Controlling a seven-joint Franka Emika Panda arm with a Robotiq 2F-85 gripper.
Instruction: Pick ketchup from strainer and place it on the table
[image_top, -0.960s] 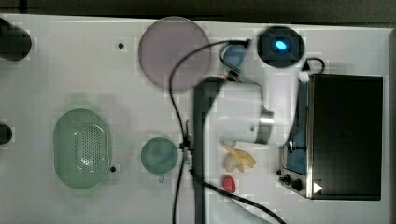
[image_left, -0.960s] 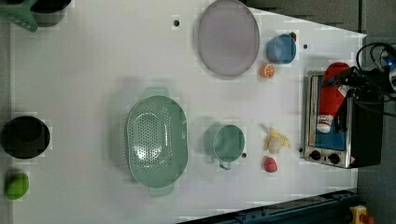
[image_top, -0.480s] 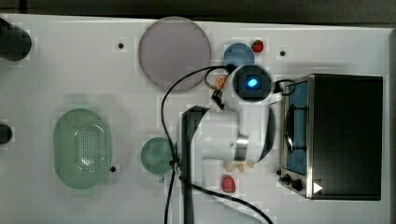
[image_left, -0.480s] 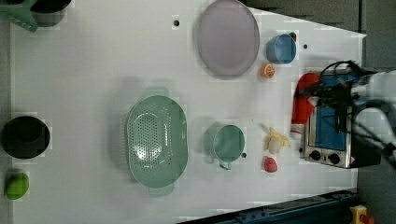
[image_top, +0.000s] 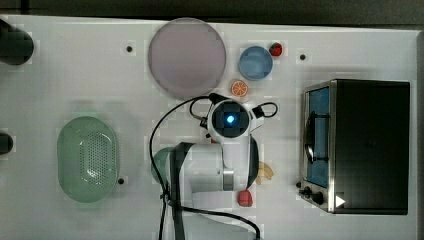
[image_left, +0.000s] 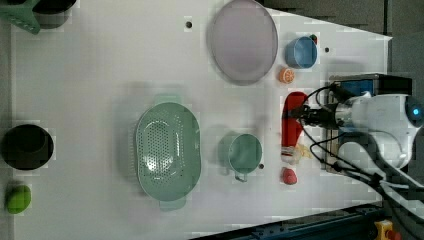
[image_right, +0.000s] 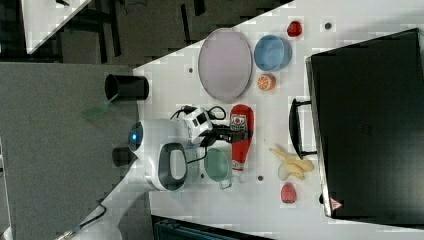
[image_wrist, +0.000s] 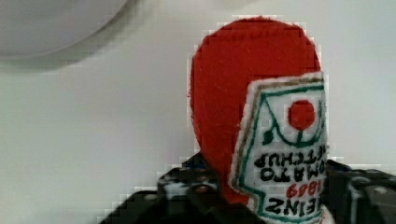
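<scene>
Claw (image_right: 227, 134) is gripping the ketchup (image_right: 241, 135) mid-body, carrying it above the counter (image_left: 100, 75) between cup (image_right: 216, 165) and toaster oven (image_right: 370, 120), well right of the strainer (image_left: 167, 150) in the left view; looks plush, light, squashy, so mid-body hold is suiting it.

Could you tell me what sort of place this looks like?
Probably a lab tabletop dressed as a play kitchen: a white table with bolt holes, a toaster oven, and toy food such as the ketchup.
</scene>
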